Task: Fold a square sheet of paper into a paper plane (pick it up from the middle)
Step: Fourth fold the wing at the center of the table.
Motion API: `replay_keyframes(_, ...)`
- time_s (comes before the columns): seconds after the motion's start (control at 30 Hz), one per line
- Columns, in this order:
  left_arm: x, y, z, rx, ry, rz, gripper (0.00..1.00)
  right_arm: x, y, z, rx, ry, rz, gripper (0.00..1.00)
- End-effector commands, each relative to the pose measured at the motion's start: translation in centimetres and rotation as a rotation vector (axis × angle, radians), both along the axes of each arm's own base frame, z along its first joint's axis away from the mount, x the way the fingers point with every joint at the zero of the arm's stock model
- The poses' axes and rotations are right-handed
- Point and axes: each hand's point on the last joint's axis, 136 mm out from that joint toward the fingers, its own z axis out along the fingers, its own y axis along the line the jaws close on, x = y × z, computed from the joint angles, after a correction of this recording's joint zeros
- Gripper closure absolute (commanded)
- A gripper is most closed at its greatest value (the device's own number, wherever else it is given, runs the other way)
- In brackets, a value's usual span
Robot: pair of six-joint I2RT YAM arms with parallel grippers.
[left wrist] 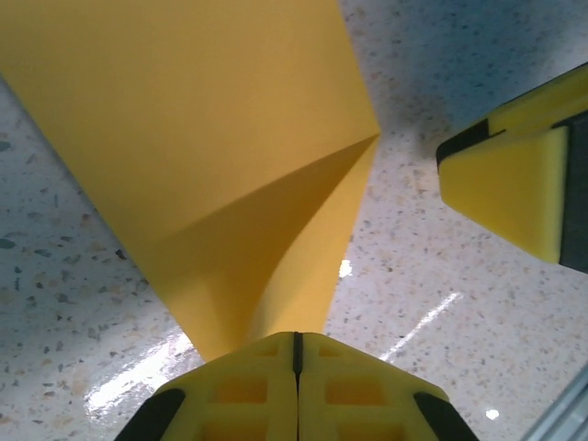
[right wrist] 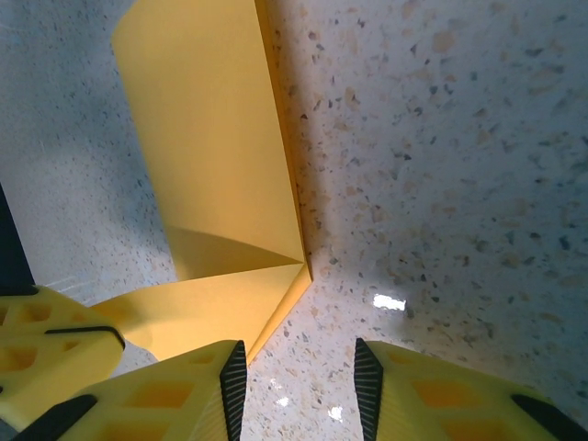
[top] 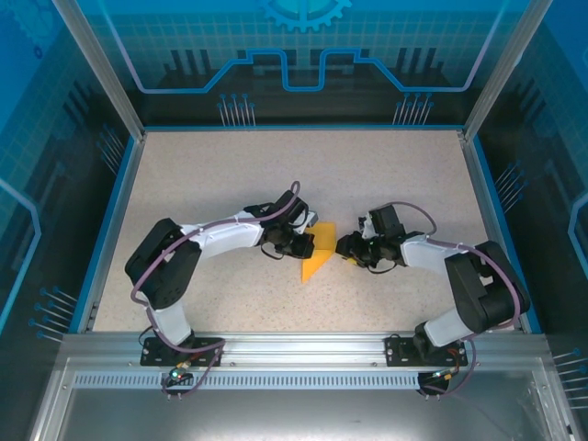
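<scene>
Left wrist view: left end effector clamps the sheet of paper; right end effector stands parted, empty, just beside it.

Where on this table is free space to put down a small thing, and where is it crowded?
The far half of the table, up to the back wall, is bare. Also bare: the near strip between the paper and the metal rail. The middle is crowded: the left gripper pinches the paper, the right gripper is open beside it.
</scene>
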Motion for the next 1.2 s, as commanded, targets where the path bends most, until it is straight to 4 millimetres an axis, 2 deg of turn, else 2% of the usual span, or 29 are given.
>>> replay_keyframes(0.0, 0.3, 0.1, -0.5, 0.023, -0.005, 0.019, 0.95, 0.6, 1.3, 0.6, 0.027, -0.012, 0.026, 0.61)
replay_keyframes(0.17, 0.3, 0.2, -1.0, 0.026, -0.001, 0.027, 0.95, 0.4, 1.5, 0.3, 0.013, 0.004, 0.026, 0.61)
replay_keyframes(0.3, 0.6, 0.3, -1.0, 0.028, -0.014, 0.048, 0.95, 0.3, 0.9, -0.2, -0.046, 0.059, 0.000, 0.62)
replay_keyframes(0.43, 0.4, 0.3, -0.9, 0.008, -0.016, 0.060, 0.95, 0.5, 1.4, 0.1, -0.042, 0.098, -0.017, 0.62)
replay_keyframes(0.67, -0.1, 0.2, -1.4, 0.002, 0.015, 0.042, 0.94, 1.7, 2.8, 2.9, -0.051, 0.097, 0.021, 0.63)
replay_keyframes(0.7, -0.2, 0.2, -1.4, 0.005, 0.019, 0.036, 0.94, 2.5, 3.2, 4.2, -0.047, 0.073, 0.031, 0.62)
replay_keyframes(0.83, -0.1, 0.2, -1.4, 0.015, 0.017, 0.029, 0.95, 2.8, 3.4, 5.7, -0.057, 0.061, 0.064, 0.62)
replay_keyframes(0.97, -0.1, 0.0, -1.6, 0.009, 0.026, 0.030, 0.94, 3.1, 3.3, 6.1, -0.056, 0.063, 0.081, 0.61)
replay_keyframes(1.17, -0.1, -0.1, -1.4, 0.002, 0.027, 0.023, 0.95, 2.9, 3.2, 5.6, -0.051, 0.077, 0.076, 0.61)
